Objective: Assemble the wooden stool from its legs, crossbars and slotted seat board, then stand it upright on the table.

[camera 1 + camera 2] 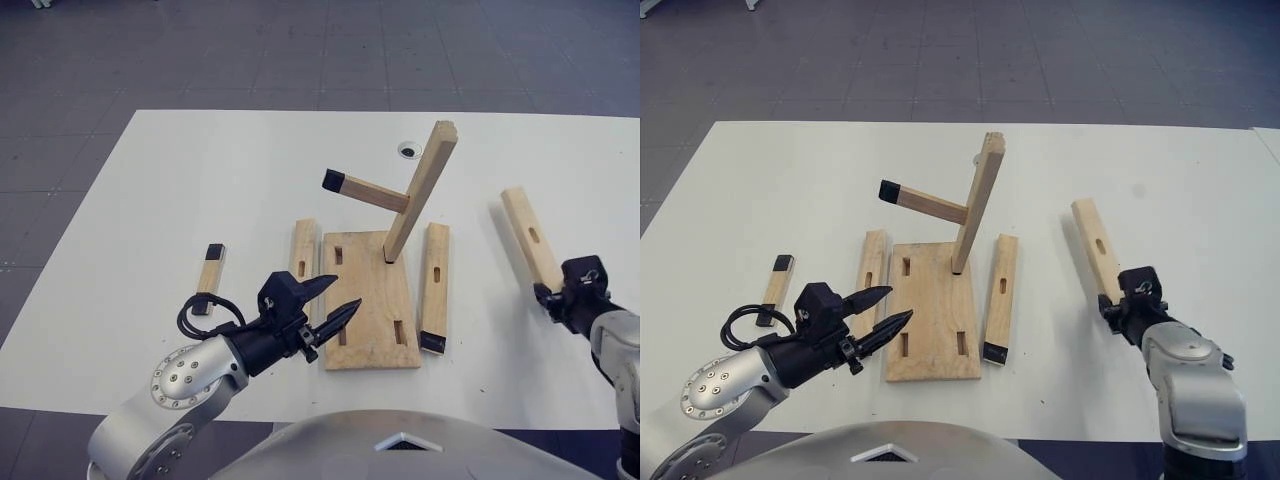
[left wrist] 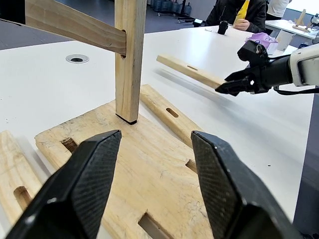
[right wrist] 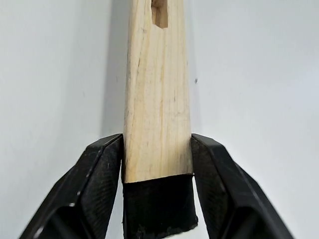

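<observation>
Clock directions are taken from the seat board (image 1: 370, 312), which lies flat near the table's (image 1: 180, 180) front edge, 12 o'clock pointing away from the robot.

- **Upright leg** (image 1: 420, 190): it stands in the board's slot at the 1 o'clock corner and tilts toward 1 o'clock. A crossbar (image 1: 372, 193) is set through it partway up and projects toward 10 o'clock, ending in a black cap.
- **Loose legs:** one (image 1: 302, 250) lies flat just beside the board at 10 o'clock. Another (image 1: 435, 285) lies along the 3 o'clock edge, black cap toward the robot.
- **Short crossbar** (image 1: 208, 278): it lies well apart from the board at 9 o'clock.
- **Grommet** (image 1: 409, 150): it is set in the tabletop at 12 o'clock.
- **Left gripper** (image 1: 342, 293): it hovers over the board's 8 o'clock edge with its fingers partly open and nothing between them.
- **Right gripper** (image 3: 157, 147): at 3 o'clock, well apart from the board, it is clamped on the black-capped near end of a third leg (image 1: 530, 238). This leg has a slot and points toward 12 o'clock — whether it rests on the table or is raised cannot be told.
</observation>
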`<state>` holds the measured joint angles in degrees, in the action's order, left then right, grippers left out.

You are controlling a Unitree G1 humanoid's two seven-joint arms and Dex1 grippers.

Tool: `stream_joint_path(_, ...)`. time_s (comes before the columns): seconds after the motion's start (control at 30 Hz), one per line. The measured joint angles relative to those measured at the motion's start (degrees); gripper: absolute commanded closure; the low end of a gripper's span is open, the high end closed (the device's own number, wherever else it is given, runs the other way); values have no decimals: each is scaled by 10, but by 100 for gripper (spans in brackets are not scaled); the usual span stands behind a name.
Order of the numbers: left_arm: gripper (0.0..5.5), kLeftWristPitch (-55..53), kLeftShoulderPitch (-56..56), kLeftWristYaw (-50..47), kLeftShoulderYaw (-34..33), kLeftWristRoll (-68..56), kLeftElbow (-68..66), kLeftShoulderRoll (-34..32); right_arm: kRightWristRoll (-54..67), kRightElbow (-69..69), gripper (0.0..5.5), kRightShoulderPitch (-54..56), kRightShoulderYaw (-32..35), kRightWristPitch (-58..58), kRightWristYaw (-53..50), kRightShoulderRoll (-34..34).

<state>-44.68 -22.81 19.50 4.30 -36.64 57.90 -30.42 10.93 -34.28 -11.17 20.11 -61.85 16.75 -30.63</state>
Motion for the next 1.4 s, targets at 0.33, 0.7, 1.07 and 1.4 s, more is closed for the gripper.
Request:
stream_joint_path(0.33, 290, 0, 91, 175, -138, -275, -164, -33, 253, -58, 337, 151, 221, 100, 87, 18)
stream_joint_path(0.7, 290, 51, 155, 412, -129, -282, -261, -62, 557, -128, 337, 33, 104, 186, 347, 35)
stream_joint_path(1.07, 290, 89, 185, 361, -103, -250, -231, -30, 396, -77, 337, 56, -155, 249, 380, 6)
stream_joint_path(1.4, 290, 89, 188, 327, -102, -271, -197, -21, 352, -64, 337, 48, -222, 293, 387, -3)
